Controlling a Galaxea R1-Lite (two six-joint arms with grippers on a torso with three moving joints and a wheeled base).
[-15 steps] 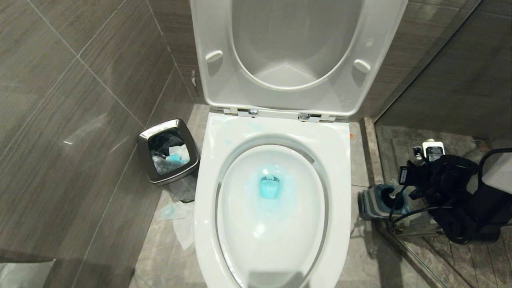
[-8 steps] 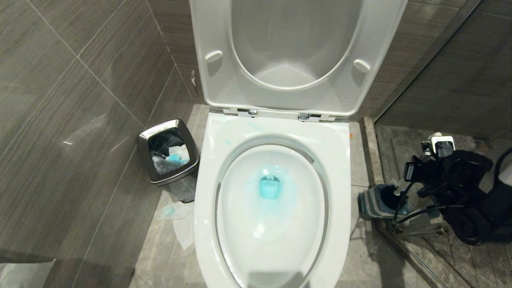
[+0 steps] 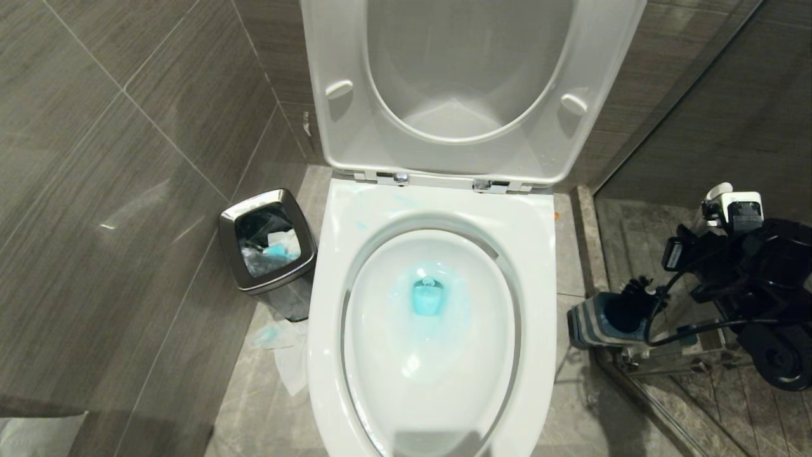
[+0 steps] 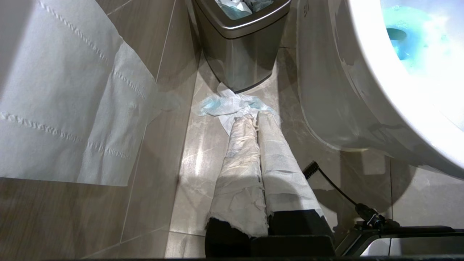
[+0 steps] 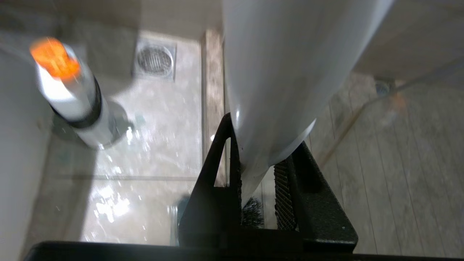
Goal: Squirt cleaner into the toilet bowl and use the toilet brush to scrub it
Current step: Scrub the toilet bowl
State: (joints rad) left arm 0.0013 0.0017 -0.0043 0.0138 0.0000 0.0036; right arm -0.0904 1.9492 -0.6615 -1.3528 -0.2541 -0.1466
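The toilet bowl (image 3: 431, 330) stands open, its seat and lid (image 3: 469, 89) raised against the tiled wall. The cleaner (image 3: 428, 297) tints the water at the bottom of the basin bright aqua, and pale blue smears show on the rim near the chrome hinges.

To the right of the bowl, the right claw (image 5: 257, 174) is clenched on the white handle of the toilet brush (image 5: 282, 79); in the right wrist view the handle runs between the two black ribbed fingers (image 5: 284, 195), with a tuft of black bristles showing beyond them. In the head view the black head of the brush (image 3: 628, 304) sits at the mouth of the blue-and-grey striped holder (image 3: 593, 325) on the floor; whether the bristles have cleared the holder is hard to say. The right arm (image 3: 742, 254) reaches in from the frame's right edge, beside a glass partition.

The left claw (image 4: 259, 121) hangs low beside the bowl's outer wall, its paper-wrapped fingers (image 4: 243, 159) pressed together on nothing. Beyond their tips a blue-stained tissue (image 4: 232, 105) lies on the floor in front of a steel waste bin (image 3: 268, 240) holding crumpled paper. A sheet of toilet paper (image 4: 65, 94) hangs against the wall.
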